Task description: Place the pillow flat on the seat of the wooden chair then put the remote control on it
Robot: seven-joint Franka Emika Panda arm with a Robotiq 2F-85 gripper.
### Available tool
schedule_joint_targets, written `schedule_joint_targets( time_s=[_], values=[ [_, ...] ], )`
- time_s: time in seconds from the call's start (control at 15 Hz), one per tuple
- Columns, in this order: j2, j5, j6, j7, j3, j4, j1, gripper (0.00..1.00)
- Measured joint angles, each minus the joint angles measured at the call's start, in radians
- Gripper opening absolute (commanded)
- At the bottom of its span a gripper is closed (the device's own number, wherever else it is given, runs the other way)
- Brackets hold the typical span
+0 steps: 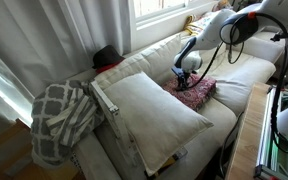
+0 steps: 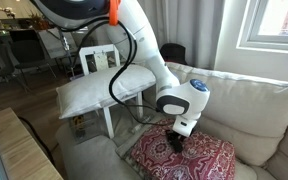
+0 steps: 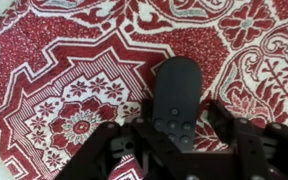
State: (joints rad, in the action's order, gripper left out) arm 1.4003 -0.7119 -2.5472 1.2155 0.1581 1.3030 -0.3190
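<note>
Inventory, placed by the red cushion:
- Red cushion: woven cloth, nubbly patterned weave.
- Remote control, on it: smooth matt dark plastic.
- My gripper, over it: matt black.
- My arm, above it: glossy white shell.
- Sofa, under it: plain cream cloth.
- Pillow, beside it: smooth cream cloth, piped seams.
- Wooden chair, beyond it: pale whitish wood.

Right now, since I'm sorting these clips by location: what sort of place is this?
Most likely a home living room: a long cream sofa with a red patterned cushion on it, curtains beside a window, and a wooden chair nearby.
</note>
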Motion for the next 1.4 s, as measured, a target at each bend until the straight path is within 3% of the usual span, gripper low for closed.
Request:
schedule_joint_targets(
  time_s=[0.13, 0.53, 0.8, 1.2, 1.27, 1.4],
  values=[
    [-0.006, 0.014, 0.012, 0.030, 0.005, -0.001, 0.005, 0.17],
    [-0.103, 0.090, 0.095, 0.046, 0.033, 0.068, 0.062, 0.17],
    [-0.251, 0.204, 0.157, -0.025, 0.052, 0.190, 0.123, 0.17],
    [-0.492, 0.341, 0.181, -0.180, 0.022, 0.416, 0.205, 0.17],
    [-0.529, 0.360, 0.181, -0.201, 0.019, 0.455, 0.224, 0.42],
    [-0.591, 0.393, 0.182, -0.233, 0.015, 0.523, 0.260, 0.42]
  ],
)
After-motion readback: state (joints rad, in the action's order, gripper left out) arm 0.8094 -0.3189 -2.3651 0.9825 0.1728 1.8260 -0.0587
